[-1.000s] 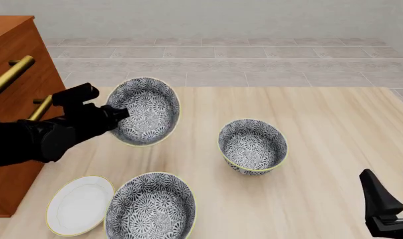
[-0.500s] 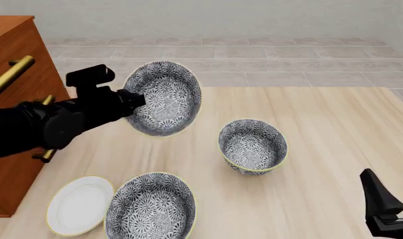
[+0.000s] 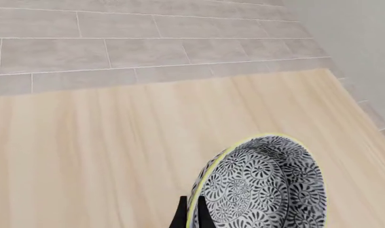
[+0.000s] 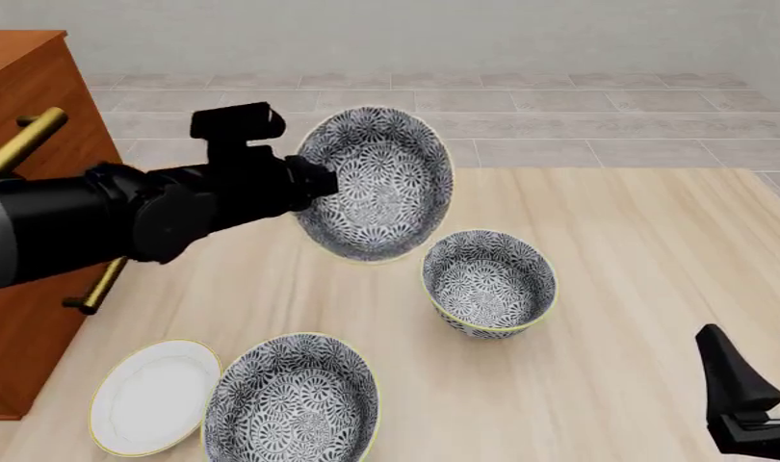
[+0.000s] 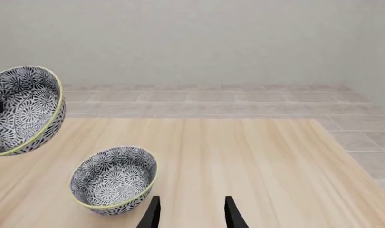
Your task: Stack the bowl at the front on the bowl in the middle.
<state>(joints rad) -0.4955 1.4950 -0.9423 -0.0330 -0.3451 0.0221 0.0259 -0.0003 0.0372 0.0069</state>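
Note:
Three alike floral bowls with pale yellow rims show. The bowl at the front (image 4: 291,399) rests near the table's near edge. The bowl in the middle (image 4: 489,282) (image 5: 113,178) stands upright on the table. A third bowl (image 4: 377,183) (image 3: 262,185) (image 5: 21,109) hangs tilted in the air, up and left of the middle bowl, with my left gripper (image 4: 324,183) (image 3: 189,216) shut on its rim. My right gripper (image 5: 189,213) (image 4: 750,404) stays low at the front right, open and holding nothing.
A flat white plate (image 4: 152,395) lies left of the front bowl. A wooden cabinet (image 4: 31,192) with brass handles stands along the left edge, behind my left arm. Bare tabletop (image 4: 647,241) stretches to the right of the middle bowl.
My left arm has carried the held bowl up and to the right, closer to the middle bowl. Right gripper, plate and the two resting bowls have not moved.

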